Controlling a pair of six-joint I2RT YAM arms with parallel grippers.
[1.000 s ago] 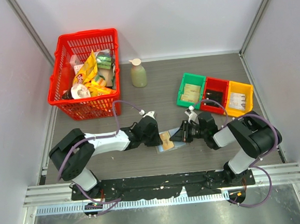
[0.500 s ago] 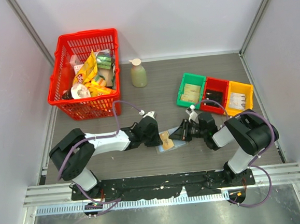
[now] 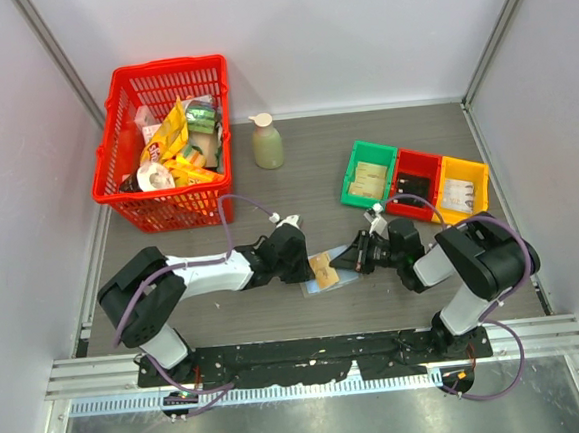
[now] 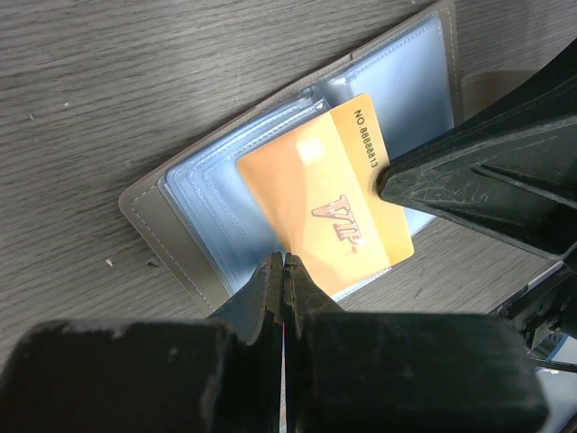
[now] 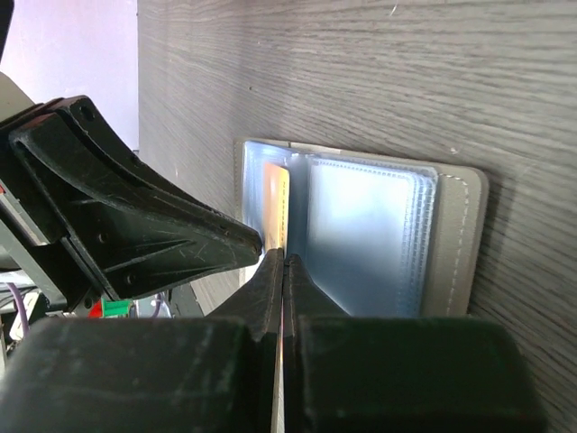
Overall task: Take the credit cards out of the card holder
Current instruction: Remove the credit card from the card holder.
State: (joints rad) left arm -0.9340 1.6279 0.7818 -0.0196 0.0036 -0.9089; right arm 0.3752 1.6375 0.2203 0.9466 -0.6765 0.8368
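tabletop (image 3: 298, 191): right hand (image 5: 285, 258) pinches credit card (image 4: 329, 203); left hand (image 4: 284, 263) at card holder (image 4: 203, 216)

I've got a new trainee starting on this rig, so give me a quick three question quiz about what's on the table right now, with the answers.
1. What colour is the credit card showing in the open card holder?
2. True or false: the pump bottle stands inside the red basket.
3. Which bin sits nearest the bottle? A green bin, B red bin, C yellow bin.
Key: 1 orange; 2 false; 3 A.
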